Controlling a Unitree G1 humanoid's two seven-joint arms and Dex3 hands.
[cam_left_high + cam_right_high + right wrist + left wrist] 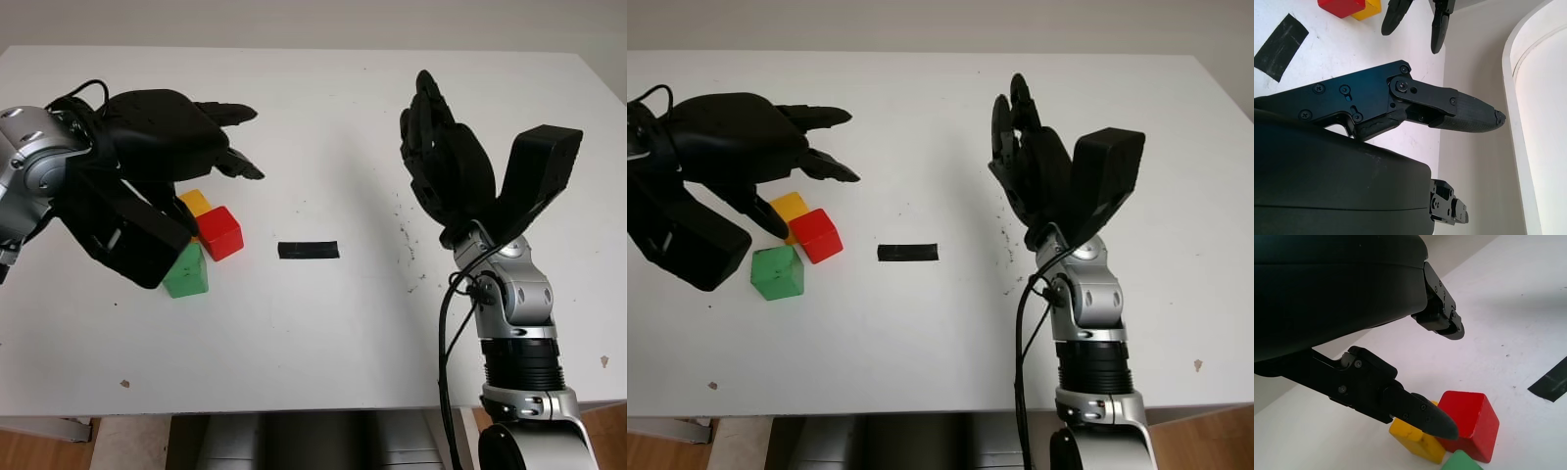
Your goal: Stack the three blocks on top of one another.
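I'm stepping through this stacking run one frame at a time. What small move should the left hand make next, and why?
Probably lower the left hand onto the red block and close on it. That hand is open above the cluster, and the red, yellow block and green block all sit unstacked on the table.

This looks like a robotics lab or test room rather than a home. A plain white counter (323, 343) stands against a bare pale wall (313, 22), its top marked with a strip of black tape (309, 250) and carrying only three small coloured blocks (795, 245). Wood-coloured flooring (39, 452) shows below the counter's front edge, and a loose black cable (446, 333) runs along the robot's arm.
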